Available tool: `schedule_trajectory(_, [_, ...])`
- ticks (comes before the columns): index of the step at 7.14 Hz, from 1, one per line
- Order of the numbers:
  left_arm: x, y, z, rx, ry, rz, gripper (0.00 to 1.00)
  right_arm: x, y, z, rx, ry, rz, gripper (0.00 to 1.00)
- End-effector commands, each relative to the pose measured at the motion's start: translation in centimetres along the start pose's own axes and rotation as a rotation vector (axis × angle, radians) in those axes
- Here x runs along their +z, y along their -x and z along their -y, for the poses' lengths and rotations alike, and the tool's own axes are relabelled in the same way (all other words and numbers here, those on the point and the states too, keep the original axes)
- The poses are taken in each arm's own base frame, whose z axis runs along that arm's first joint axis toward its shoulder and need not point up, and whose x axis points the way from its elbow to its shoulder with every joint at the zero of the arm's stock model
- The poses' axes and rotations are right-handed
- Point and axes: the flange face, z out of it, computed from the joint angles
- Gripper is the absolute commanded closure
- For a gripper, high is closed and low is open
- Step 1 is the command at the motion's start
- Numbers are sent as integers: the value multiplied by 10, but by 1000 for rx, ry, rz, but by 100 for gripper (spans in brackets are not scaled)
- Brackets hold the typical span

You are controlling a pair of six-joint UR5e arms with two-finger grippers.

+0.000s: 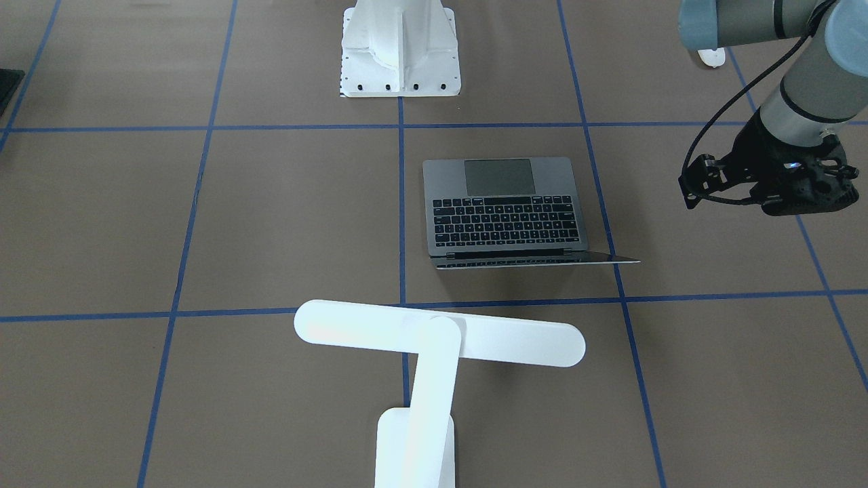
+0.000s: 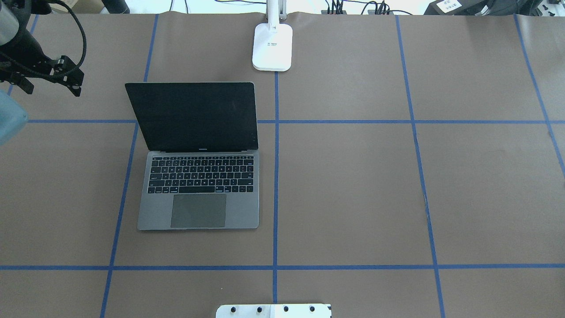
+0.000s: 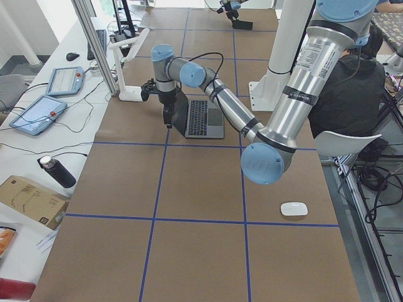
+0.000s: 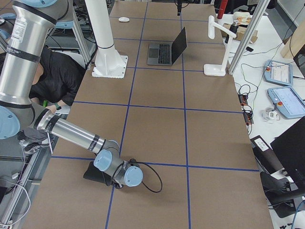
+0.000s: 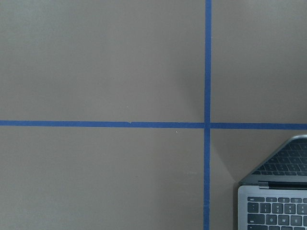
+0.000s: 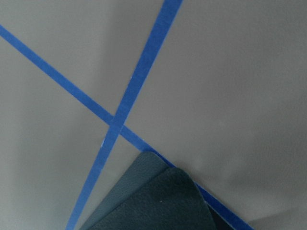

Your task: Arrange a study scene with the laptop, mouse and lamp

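Observation:
The laptop (image 2: 198, 190) stands open left of the table's centre line, its screen facing me; it also shows in the front view (image 1: 505, 210). The lamp (image 1: 434, 339) stands at the far edge, its base (image 2: 272, 46) on the centre line and its bar head over the table. The mouse (image 3: 294, 209) lies near my edge, far out on my left. My left gripper (image 3: 167, 121) hangs above the table just left of the laptop's screen; its fingers are open. My right gripper (image 4: 101, 175) is low over a black pad (image 6: 153, 201) at the far right end; I cannot tell its state.
The white bolted pedestal (image 1: 400, 51) stands at my edge on the centre line. Blue tape lines (image 2: 276, 176) cross the brown table cover. A seated person (image 3: 346, 88) is behind the pedestal. Tablets (image 4: 281, 71) and cables lie beyond the far edge.

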Motion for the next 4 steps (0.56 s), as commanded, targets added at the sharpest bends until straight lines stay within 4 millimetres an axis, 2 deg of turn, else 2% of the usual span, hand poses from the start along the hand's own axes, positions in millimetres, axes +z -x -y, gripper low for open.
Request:
schedule_trajectory(1, [1, 3, 0, -2, 1, 2, 0, 4, 1, 3, -10, 16, 3, 100])
schedule_trajectory(4, [1, 4, 0, -6, 1, 3, 0, 3, 6, 5, -51, -18, 23, 100])
